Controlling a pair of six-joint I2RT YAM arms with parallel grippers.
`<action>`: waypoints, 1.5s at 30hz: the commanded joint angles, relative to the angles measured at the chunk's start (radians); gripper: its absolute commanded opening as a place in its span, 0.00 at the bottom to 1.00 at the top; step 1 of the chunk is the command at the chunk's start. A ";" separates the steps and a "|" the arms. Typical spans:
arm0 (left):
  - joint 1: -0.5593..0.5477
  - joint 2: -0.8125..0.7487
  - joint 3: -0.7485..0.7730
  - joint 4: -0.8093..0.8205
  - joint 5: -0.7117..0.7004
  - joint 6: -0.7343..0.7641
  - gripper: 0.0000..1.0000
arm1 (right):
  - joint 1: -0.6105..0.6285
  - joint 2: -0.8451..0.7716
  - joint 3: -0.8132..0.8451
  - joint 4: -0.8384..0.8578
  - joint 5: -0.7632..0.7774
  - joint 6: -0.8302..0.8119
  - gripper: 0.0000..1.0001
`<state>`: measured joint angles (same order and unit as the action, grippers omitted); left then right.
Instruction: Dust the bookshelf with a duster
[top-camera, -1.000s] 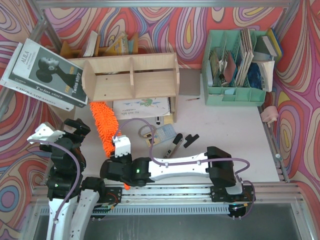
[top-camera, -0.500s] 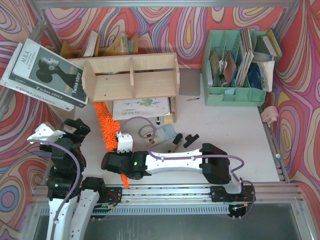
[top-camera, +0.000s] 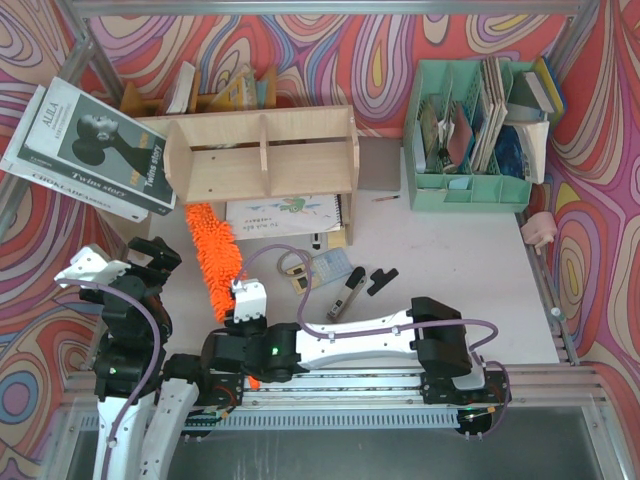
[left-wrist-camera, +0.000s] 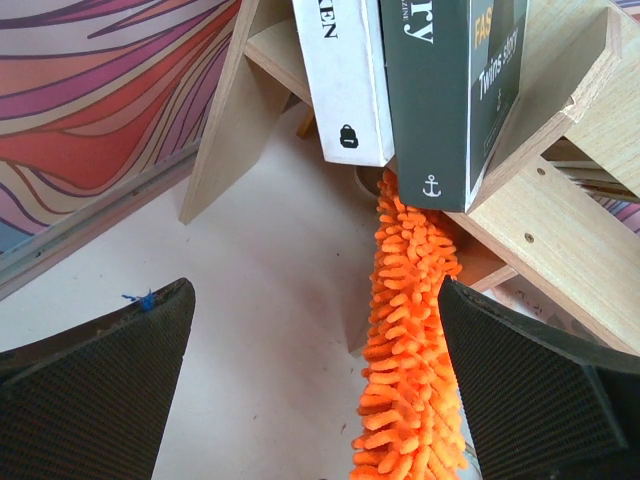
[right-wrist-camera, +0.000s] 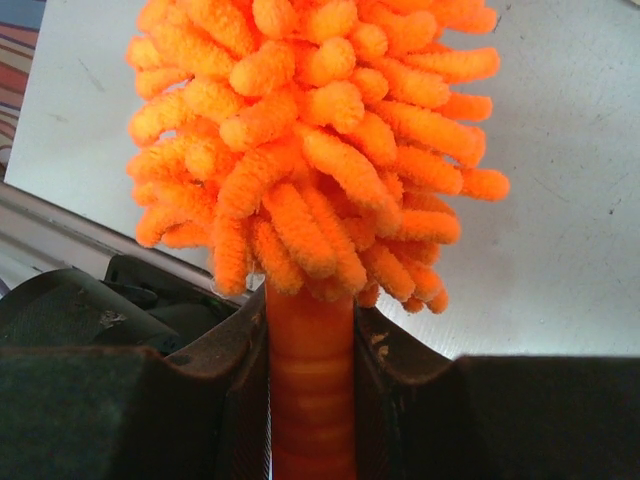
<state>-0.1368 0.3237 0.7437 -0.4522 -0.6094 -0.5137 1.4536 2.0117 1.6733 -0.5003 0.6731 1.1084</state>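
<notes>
While the R arm works, L pincer: released wide, grasps nothing; parked at the L near edge, its cam facing the shelf's L end.
Books: lean on the shelf's L side; no shift vs. a sec ago.
Duster: head lies diag. on the table, tip under the shelf's L front edge, tail end at the R pincer.
Change: half a sec ago the head looked thin and sat a bit further in. Now it is broad again and drawn back toward the near edge. Tip spot approx. the same.
Tip contact: L wrist view shows the tip running in below a dark book's corner, beside a wood leg. Touching wood or not, cannot tell.
Shelf: unmoved, divider and both compartments in plain view from above.
R pincer: clenched on the handle just below the fluff; grip same as a sec ago.
R arm: wrist pulled back toward the base rail vs. half a sec ago.
Organiser: far R, well apart from the action, unchanged.
Meaning (est.): reads as one in-out stroke w/ a roll at the shelf's lower L edge. Top board and compartments prob. not yet reached, so task looks early.
Next (est.): raise the head to compartment level, sweep L to R.
Risk: nudging the leaning books.
</notes>
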 joint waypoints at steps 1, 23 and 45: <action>0.003 -0.008 -0.010 0.023 0.010 -0.006 0.99 | -0.033 -0.007 0.040 -0.124 0.121 0.111 0.00; 0.003 -0.016 -0.010 0.019 0.009 -0.006 0.98 | -0.118 0.040 0.060 -0.214 -0.056 0.183 0.00; 0.003 -0.026 -0.009 0.017 0.002 -0.005 0.98 | -0.126 0.017 -0.013 -0.159 -0.078 0.140 0.00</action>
<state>-0.1368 0.3161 0.7437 -0.4503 -0.6094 -0.5137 1.4258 2.0193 1.7054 -0.5762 0.6025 1.1347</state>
